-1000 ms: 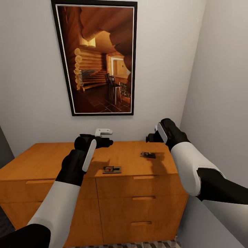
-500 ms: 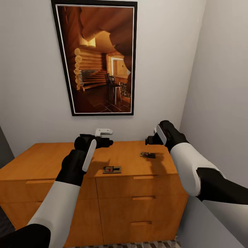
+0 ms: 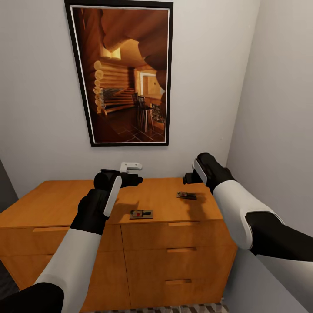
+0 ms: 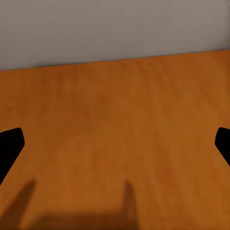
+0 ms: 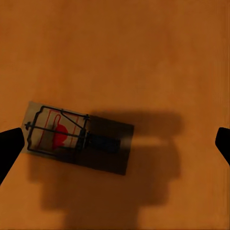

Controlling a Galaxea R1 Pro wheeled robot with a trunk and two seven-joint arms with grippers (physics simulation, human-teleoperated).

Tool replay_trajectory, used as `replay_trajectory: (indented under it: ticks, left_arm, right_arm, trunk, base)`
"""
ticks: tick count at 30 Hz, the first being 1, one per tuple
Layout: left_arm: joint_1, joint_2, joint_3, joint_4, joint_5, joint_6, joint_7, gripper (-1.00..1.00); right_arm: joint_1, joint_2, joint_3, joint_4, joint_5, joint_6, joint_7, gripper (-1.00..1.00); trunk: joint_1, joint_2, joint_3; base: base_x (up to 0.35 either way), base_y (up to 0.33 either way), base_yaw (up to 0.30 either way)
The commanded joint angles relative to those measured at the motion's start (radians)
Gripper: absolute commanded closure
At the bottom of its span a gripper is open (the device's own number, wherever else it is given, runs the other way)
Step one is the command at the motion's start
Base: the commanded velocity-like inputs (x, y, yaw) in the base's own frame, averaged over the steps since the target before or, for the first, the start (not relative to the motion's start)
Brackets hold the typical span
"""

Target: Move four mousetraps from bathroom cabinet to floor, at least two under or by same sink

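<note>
Right pincer [image 5: 115, 139]: jaws spread wide, empty, above a mousetrap [image 5: 79, 136] on the cabinet [image 3: 174, 204] top; left pincer [image 4: 115, 141] likewise open. Trap likely light, stiff, thin; grip the board's long edges, clear of the wire.

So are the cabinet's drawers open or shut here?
Shut, those in view. In the head view the cabinet shows its drawer fronts flush with one another, none pulled out. Two mousetraps lie on its top.

no text, label, brand or number can be read in any view. the framed picture [image 3: 123, 71] on the wall carries only a painted log interior, and the mousetraps [image 5: 76, 135] show only a red spot, without letters.
</note>
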Motion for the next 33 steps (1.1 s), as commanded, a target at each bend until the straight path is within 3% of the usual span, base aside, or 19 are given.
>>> replay_trajectory:
  ticks: [1, 21, 33]
  left_arm:
    - [-0.001, 0.000, -0.001, 0.000, 0.010, 0.004, 0.010, -1.00]
    - [-0.001, 0.001, 0.000, 0.004, 0.011, 0.004, 0.013, -1.00]
    - [-0.001, 0.001, 0.000, 0.004, 0.011, 0.004, 0.014, -1.00]
  right_arm:
    - [-0.001, 0.000, 0.003, 0.002, 0.008, 0.004, 0.002, -1.00]
    - [-0.001, -0.010, 0.011, 0.057, 0.009, 0.004, -0.010, -1.00]
    - [-0.001, -0.006, -0.006, 0.065, 0.009, 0.004, -0.011, -1.00]
  trunk:
    - [0.000, -0.001, -0.001]
    - [0.000, -0.001, -0.001]
    - [0.000, -0.001, -0.001]
  base:
    - [0.000, 0.000, 0.000]
    - [0.000, 0.000, 0.000]
    - [0.000, 0.000, 0.000]
